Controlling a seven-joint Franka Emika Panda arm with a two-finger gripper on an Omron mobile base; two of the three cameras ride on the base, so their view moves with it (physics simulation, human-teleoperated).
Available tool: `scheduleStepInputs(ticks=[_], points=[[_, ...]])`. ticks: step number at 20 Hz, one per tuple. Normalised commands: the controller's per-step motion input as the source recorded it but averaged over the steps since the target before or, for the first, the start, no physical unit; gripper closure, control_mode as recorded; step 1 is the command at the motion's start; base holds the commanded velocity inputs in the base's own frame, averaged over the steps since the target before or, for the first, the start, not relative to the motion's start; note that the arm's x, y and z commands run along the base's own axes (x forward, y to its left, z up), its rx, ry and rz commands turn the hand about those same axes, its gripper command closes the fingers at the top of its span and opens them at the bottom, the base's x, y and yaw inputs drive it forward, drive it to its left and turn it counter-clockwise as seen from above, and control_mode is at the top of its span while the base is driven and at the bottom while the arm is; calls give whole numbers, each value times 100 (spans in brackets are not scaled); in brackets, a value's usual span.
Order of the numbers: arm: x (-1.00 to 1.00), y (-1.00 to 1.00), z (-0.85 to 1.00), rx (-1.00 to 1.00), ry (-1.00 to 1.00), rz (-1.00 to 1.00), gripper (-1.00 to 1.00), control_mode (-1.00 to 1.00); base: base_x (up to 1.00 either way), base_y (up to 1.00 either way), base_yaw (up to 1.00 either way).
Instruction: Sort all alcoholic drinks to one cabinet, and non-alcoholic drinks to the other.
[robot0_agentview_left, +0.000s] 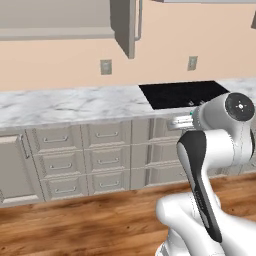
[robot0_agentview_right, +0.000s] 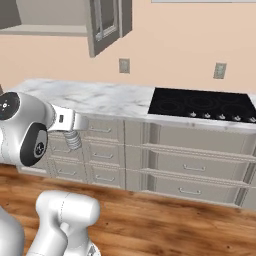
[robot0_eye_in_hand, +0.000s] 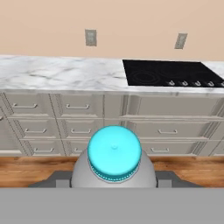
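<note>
A non-alcoholic drink, a clear stubby bottle (robot0_eye_in_hand: 114, 168) with a pale teal cap (robot0_eye_in_hand: 114, 152), sits between the fingers of my gripper (robot0_eye_in_hand: 114, 180). The gripper is shut on it, and the cap faces the hand camera. Dark fingers (robot0_eye_in_hand: 49, 180) flank the bottle's body on both sides. The hand is held out in front of the base, level with the counter front, and faces the drawers. An upper cabinet (robot0_agentview_left: 55, 20) at the top left stands open with its door (robot0_agentview_left: 125, 25) swung out. The alcoholic drinks are out of view.
A marble counter (robot0_agentview_left: 70, 102) runs along the wall, with a black cooktop (robot0_agentview_left: 182, 94) to its right. Rows of grey drawers (robot0_agentview_right: 165, 165) lie below it. Wooden floor (robot0_agentview_left: 100, 225) separates the base from the cabinets. Two wall sockets (robot0_eye_in_hand: 90, 37) are above the counter.
</note>
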Motion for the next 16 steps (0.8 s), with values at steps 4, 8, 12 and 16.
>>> scheduleStepInputs(ticks=[4,8,12,16], points=[[0,0,0,0,0,0,100,100,0,51,0],[0,0,0,0,0,0,100,100,0,45,0],[0,0,0,0,0,0,100,100,4,42,0],[0,0,0,0,0,0,100,100,8,40,0]])
